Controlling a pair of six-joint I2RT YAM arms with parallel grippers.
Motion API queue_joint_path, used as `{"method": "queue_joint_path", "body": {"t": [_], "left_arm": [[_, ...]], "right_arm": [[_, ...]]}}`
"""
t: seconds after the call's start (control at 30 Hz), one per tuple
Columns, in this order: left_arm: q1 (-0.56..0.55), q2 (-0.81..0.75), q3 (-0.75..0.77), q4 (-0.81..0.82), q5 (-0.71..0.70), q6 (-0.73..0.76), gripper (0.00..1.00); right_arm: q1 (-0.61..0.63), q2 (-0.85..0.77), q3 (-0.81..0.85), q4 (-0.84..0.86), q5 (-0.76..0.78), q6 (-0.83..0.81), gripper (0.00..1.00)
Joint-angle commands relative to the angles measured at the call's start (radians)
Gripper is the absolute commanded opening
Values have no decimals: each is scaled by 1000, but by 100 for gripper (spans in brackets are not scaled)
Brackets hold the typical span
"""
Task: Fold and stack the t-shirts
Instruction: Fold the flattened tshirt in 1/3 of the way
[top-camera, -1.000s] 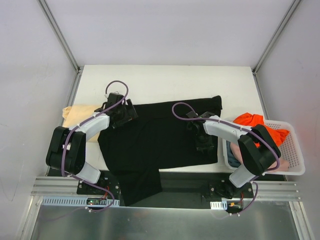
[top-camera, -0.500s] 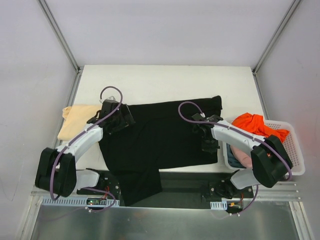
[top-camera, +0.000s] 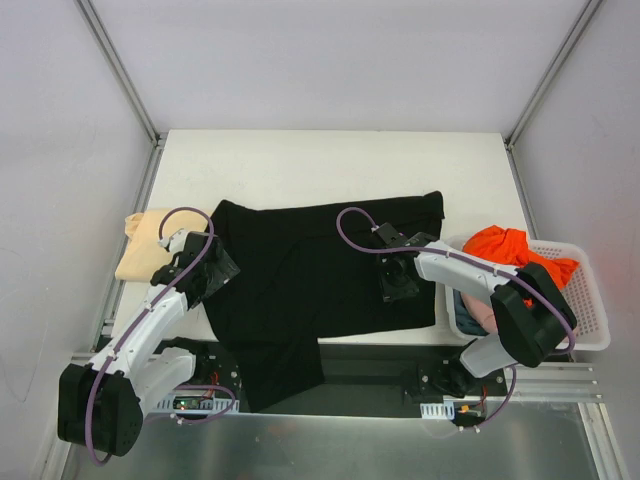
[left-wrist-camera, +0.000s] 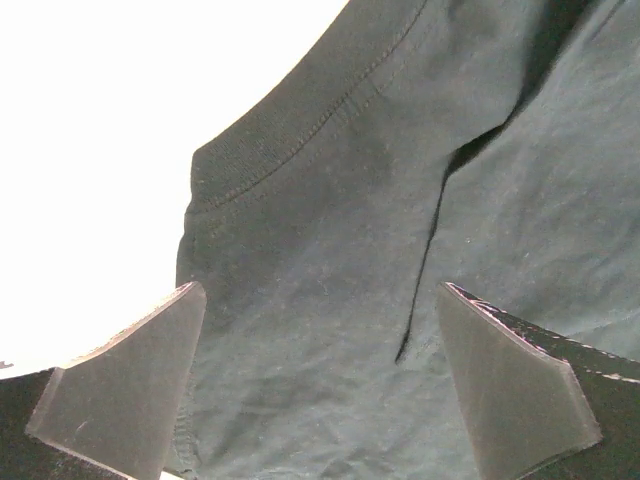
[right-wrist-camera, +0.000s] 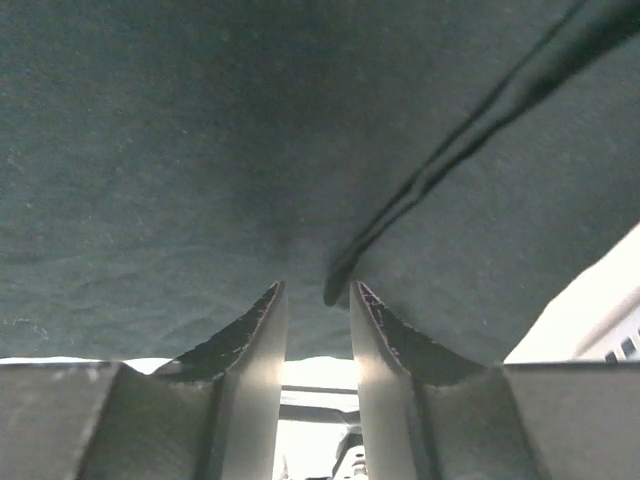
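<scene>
Top external: black shirt (top-camera: 320, 270) spread on table (top-camera: 300, 160), flap over near edge; tan shirt (top-camera: 145, 240) at left; basket (top-camera: 596, 305) at right holds orange shirt (top-camera: 510, 245), pink shirt (top-camera: 480, 316)
Left wrist: left gripper (left-wrist-camera: 315, 390) jaws wide over black shirt's ribbed edge
Right wrist: right gripper (right-wrist-camera: 318, 300) jaws narrow, gap showing, tips at a fold

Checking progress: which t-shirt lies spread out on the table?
The black t-shirt, spread mid-table; the tan one lies at the left edge, the orange one in the basket.
</scene>
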Motion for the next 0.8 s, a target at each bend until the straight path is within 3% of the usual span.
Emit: {"method": "queue_joint_path", "body": {"t": [0.0, 0.4, 0.63, 0.73, 0.77], "left_arm": [[14, 42, 25, -1, -39, -18, 99], [183, 376, 131, 152, 9, 40, 99], [261, 507, 183, 151, 29, 51, 84], [285, 517, 184, 151, 9, 48, 79], [298, 525, 186, 148, 13, 50, 79]], "right_arm": [[1, 29, 27, 41, -18, -49, 37], [-98, 94, 18, 65, 1, -37, 42], [-137, 42, -9, 6, 59, -20, 25], [-151, -2, -26, -19, 77, -17, 11], [-155, -9, -32, -27, 84, -19, 2]]}}
